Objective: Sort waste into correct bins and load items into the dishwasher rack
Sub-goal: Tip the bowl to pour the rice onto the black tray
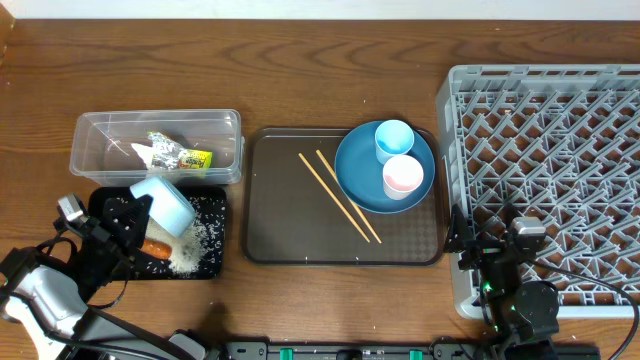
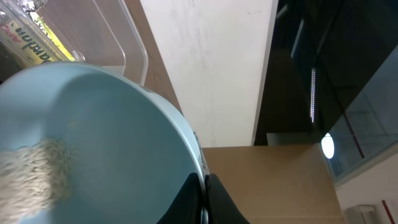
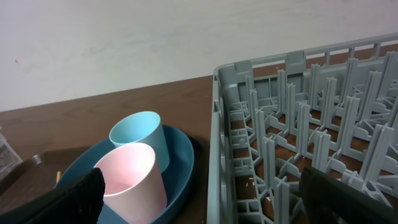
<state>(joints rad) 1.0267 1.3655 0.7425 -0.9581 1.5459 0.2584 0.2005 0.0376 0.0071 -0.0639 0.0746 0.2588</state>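
The large square grey plastic lattice rack stood at the right of the worktop, beside the dark brown rectangular serving tray carrying the large round blue plate. At the left, the pale blue round bowl was held tilted above the shallow black rectangular tray. The left tool was closed tight on the bowl's rim, one finger inside and one outside. Judged stiff, smooth and fairly light, the bowl would tend to swing or slip from so narrow a pinch. The rim is the only practical hold, and it should be kept deep in the jaws. The right tool hung fully spread and held nothing, at the rack's near left corner. Loose white rice grains clung inside the bowl, and more lay in the black tray.
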